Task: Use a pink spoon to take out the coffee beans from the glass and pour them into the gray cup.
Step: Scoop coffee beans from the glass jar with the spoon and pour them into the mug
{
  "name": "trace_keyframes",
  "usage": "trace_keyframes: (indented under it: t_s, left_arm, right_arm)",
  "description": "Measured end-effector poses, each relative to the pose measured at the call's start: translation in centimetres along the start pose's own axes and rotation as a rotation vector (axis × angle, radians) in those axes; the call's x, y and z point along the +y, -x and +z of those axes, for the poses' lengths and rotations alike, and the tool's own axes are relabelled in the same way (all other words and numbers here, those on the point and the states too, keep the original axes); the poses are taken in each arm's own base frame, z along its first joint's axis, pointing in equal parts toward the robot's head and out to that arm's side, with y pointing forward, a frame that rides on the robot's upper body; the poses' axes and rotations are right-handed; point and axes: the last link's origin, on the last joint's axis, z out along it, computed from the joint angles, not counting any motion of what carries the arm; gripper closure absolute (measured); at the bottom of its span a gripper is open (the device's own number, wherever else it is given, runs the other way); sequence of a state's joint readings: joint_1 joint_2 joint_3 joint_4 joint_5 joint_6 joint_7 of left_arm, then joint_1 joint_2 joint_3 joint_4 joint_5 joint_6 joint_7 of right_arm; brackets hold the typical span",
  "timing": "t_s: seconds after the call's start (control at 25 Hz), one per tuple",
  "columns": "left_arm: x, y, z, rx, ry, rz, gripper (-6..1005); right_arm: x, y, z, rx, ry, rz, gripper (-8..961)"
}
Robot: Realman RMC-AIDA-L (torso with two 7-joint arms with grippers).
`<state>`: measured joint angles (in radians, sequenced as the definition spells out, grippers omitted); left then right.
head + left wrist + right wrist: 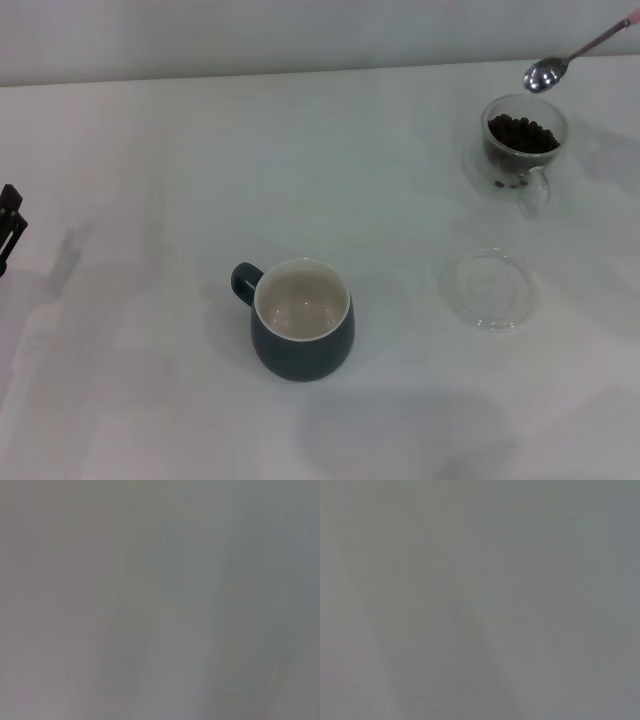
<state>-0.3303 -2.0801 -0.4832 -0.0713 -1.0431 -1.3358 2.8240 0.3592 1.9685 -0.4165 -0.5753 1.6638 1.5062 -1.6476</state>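
The pink spoon (560,64) hangs in the air at the far right in the head view, its handle running off the right edge. Its silver bowl looks empty and sits just above the far rim of the glass (524,150). The glass stands at the far right and holds a heap of coffee beans (522,133). The gray cup (301,322) stands in the middle near me, handle to the left, and its cream inside looks empty. The right gripper is out of view. A dark part of the left gripper (9,226) shows at the left edge, parked. Both wrist views show only blank grey.
A shallow round clear glass dish (490,290) lies on the white table (150,180) between the glass and the gray cup, nearer the glass. The table's far edge meets a pale wall at the top.
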Motion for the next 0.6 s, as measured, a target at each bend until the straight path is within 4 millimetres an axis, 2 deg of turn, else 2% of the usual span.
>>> trace_keyframes:
  t_s: [0.2,0.6]
  left_arm:
    - [-0.1,0.2,0.1,-0.019,-0.005,0.001,167]
    - [0.1,0.2,0.4,-0.019,0.000,-0.002,166]
  right_arm:
    - [-0.7,0.5,1.3,0.064,-0.061,-0.115,800]
    - [-1.1,-1.5,2.9,0.148,-0.108,-0.195,800]
